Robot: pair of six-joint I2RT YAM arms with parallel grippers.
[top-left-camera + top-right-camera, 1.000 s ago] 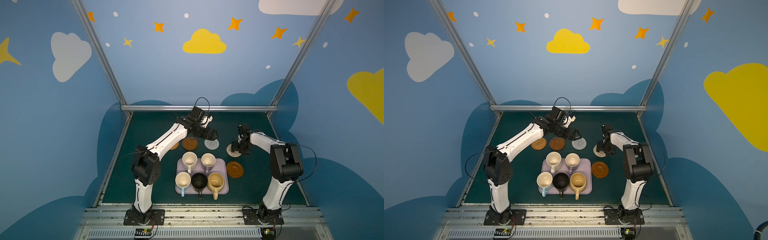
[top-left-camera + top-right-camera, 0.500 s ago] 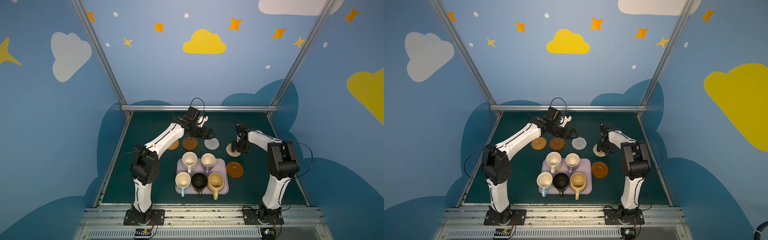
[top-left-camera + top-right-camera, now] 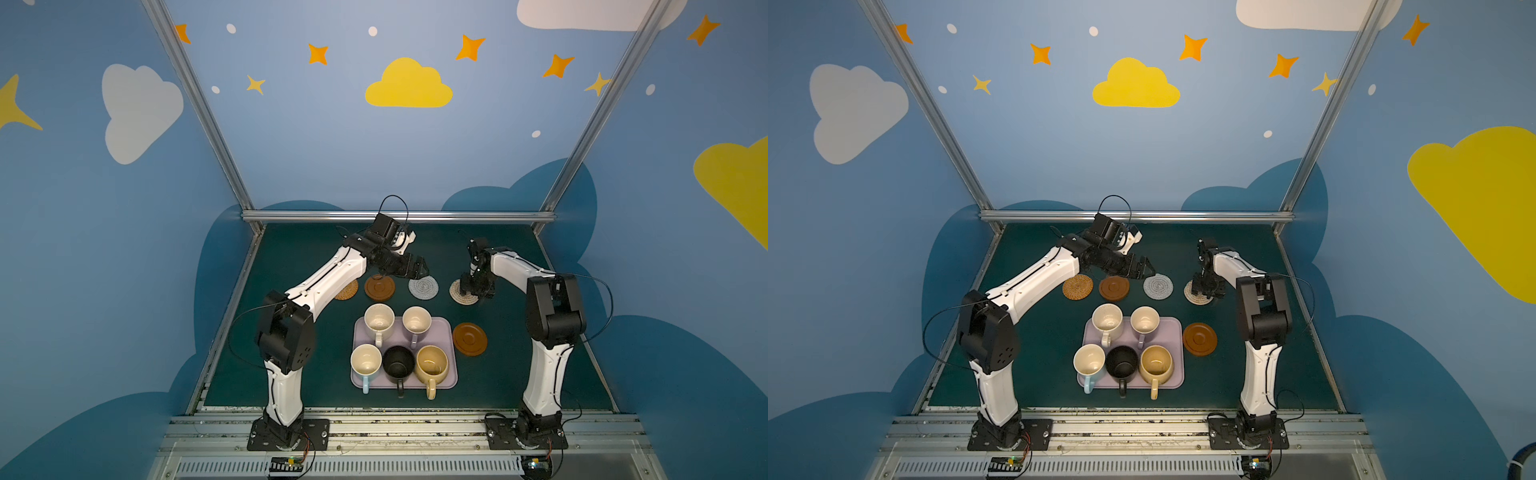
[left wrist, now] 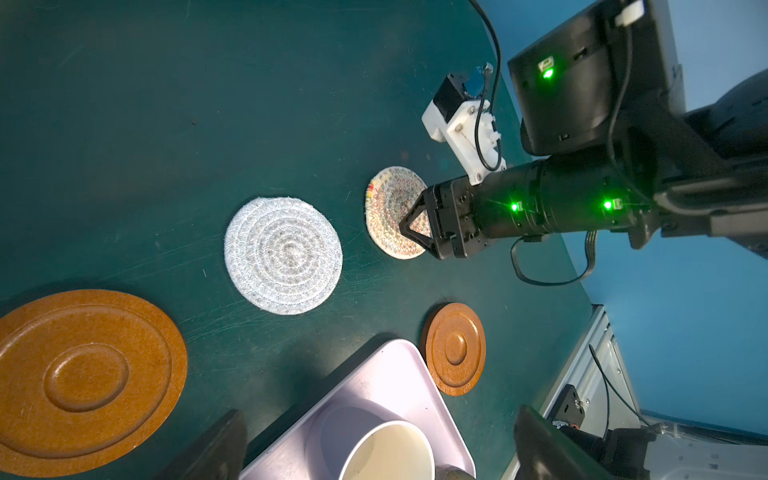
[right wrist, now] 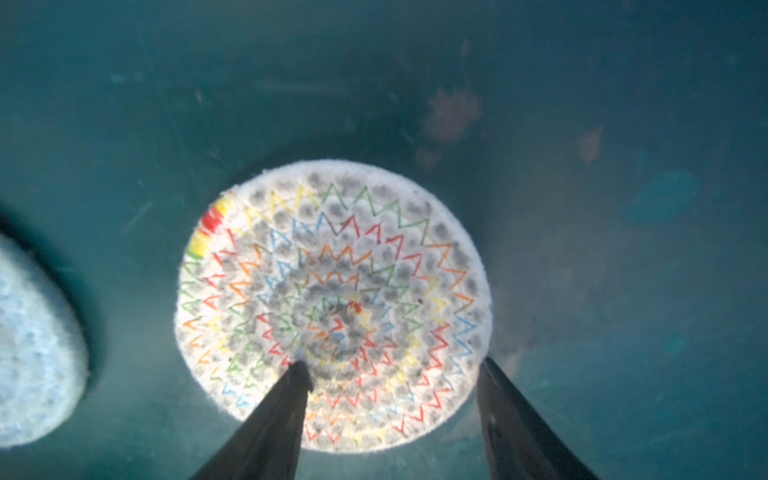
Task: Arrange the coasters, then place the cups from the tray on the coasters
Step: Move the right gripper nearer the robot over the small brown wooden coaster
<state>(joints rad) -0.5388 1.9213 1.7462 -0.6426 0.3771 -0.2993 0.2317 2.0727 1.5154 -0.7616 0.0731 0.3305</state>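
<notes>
Dark green tabletop (image 3: 478, 382) inside blue cloud-painted walls (image 3: 374, 166), bare along its far edge and right side. Near the front, the lilac tray (image 3: 441, 332) carries all five mugs (image 3: 398, 362). Your right gripper (image 5: 392, 365), jaws partly apart, rests one fingertip (image 5: 291, 386) on the beige woven coaster (image 5: 332, 270), the other just off its rim. Your left gripper (image 3: 417, 268) hangs fully spread, empty, near the grey-white woven coaster (image 3: 423, 287).

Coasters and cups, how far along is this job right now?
Looks done: the orange woven coaster, one wooden coaster and the grey-white coaster lie in a row behind the tray. In hand: the right gripper is down on the beige coaster, jaws apart. Still to do: the second wooden coaster lies beside the tray, out of line, and all five cups sit on the tray.
</notes>
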